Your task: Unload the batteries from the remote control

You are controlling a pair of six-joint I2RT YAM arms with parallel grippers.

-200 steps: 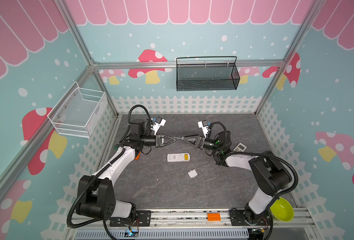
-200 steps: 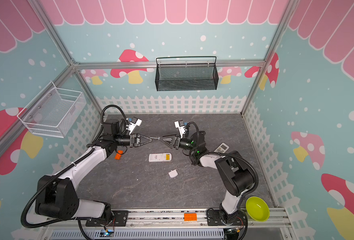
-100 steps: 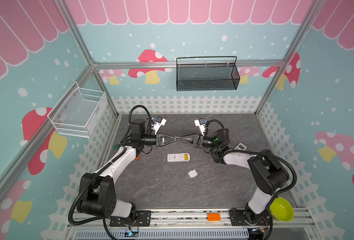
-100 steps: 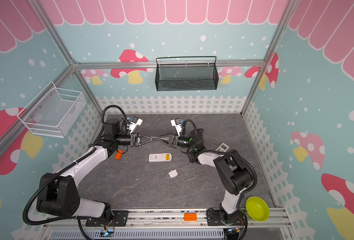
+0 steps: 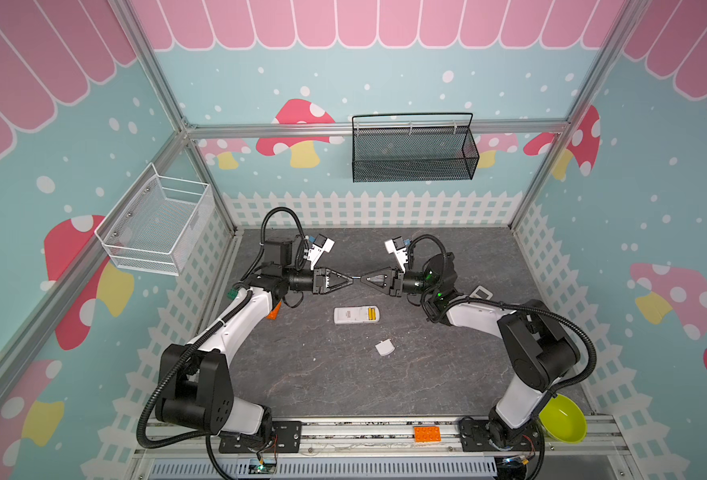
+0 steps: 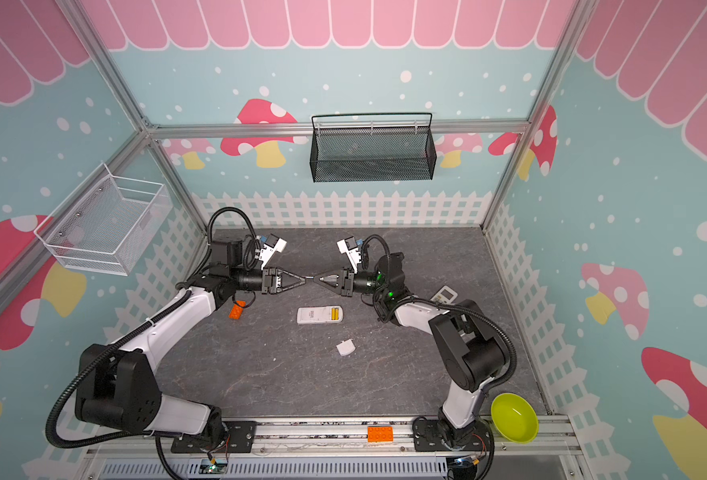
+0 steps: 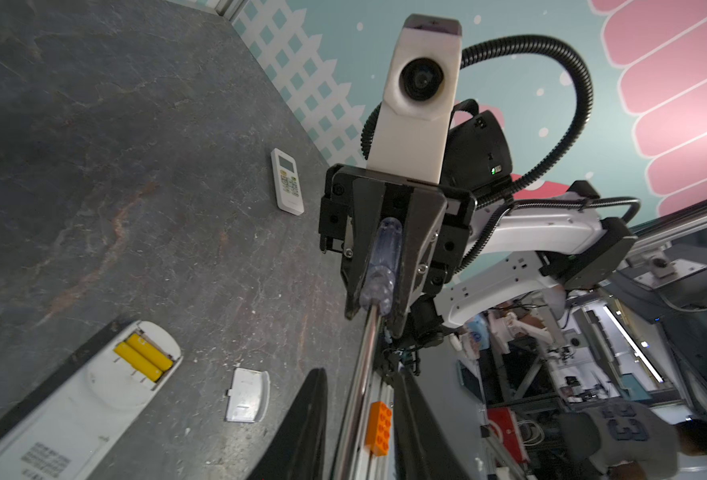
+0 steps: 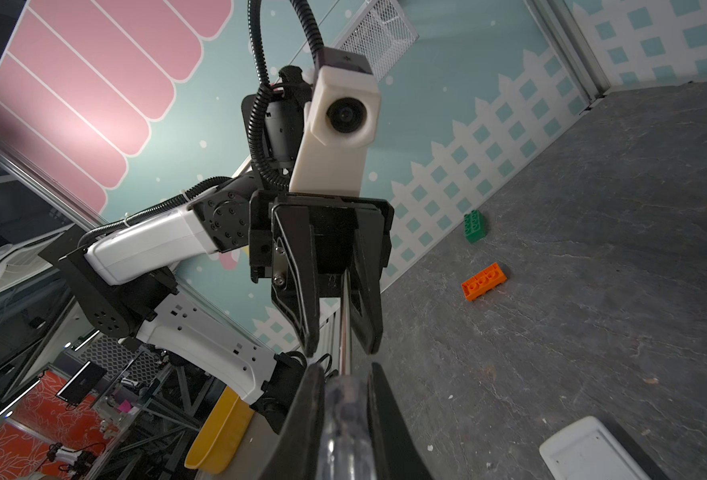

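1. On grey stone-patterned desk (image 5: 302, 374): white plastic remote control (image 5: 349, 316), back up.
2. Inside its open bay: two yellow cylindrical batteries (image 5: 369, 313), side by side.
3. Right tool (image 7: 374, 320): pinching clear-handled screwdriver (image 7: 381, 266).
4. Left tool (image 8: 338, 350): spread around its metal shaft.

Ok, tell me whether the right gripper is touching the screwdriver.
Touching. In the left wrist view the right gripper clamps the screwdriver by its clear handle.

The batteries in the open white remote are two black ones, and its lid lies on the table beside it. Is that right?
Not quite: the two batteries in the open white remote are yellow, not black, as the left wrist view shows. Its lid does lie on the table beside it.
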